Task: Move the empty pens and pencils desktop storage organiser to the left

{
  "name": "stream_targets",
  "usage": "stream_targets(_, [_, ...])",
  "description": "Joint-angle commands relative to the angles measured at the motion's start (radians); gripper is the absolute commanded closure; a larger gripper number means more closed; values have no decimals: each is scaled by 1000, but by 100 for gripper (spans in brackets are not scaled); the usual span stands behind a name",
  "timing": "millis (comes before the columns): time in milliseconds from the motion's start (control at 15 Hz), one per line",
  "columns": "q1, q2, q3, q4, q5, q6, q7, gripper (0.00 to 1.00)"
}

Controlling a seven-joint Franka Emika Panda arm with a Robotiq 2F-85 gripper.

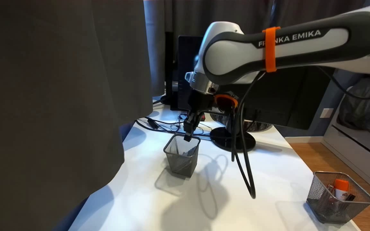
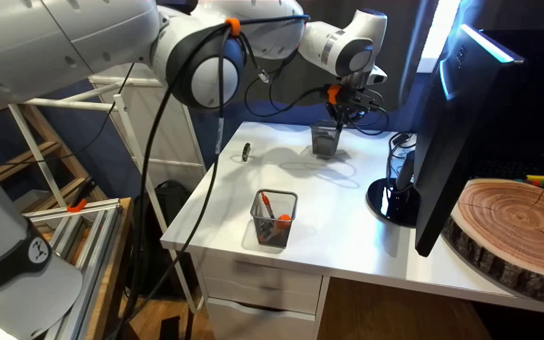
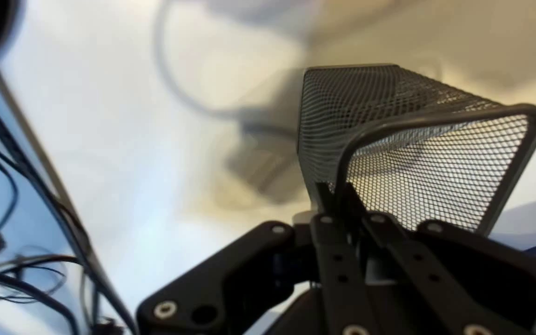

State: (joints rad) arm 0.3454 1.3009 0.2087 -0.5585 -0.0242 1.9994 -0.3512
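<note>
The dark grey, square, tapering metal-mesh organiser was at the far end of the white rectangular desk in an exterior view; whether its base touched the desk could not be told. Only the wrist view made the hold clear: the black two-fingered gripper was clamped on the organiser's rim, one fingertip inside the wall, one outside.

A second grey metal-mesh organiser, well apart from the first, held an orange-capped white cylinder, its mark too small to read; a slim orange-red pen stood out in an exterior view. That view also showed a small dark elongated object, too small to identify, and the ringed top of a round, bark-edged wooden slice behind the wide black monitor.

On the white and dark grey robot arm, "FRANKA EMIKA" could be read in an exterior view, one letter covered by an orange strap. At the frame's edge, "MIKA" showed on the arm's black base band, beside a round white emblem.
</note>
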Motion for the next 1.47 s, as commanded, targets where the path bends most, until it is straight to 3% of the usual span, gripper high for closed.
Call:
stream_targets(0, [60,-71,22,-36,-15,-116,-96,98])
stream_targets(133, [67,-92,26,-43,-13,-178,-186,98])
stream_targets(200, [83,-50,11,-3,-2,-126,-104,93])
stream_targets(400, [85,-60,11,-4,-2,-161,-157,93])
stream_targets(467, [80,-60,11,-6,-2,-162,-166,98])
stream_targets(933, [139,-74,30,7,12,-287,-149,98])
stream_targets(1000, [156,-29,34,92,18,-344,-162,98])
stream_targets(1133, [175,-17,33,116,15,-392,-170,98])
stream_targets(1400, [196,16,33,170,15,-386,-222,98])
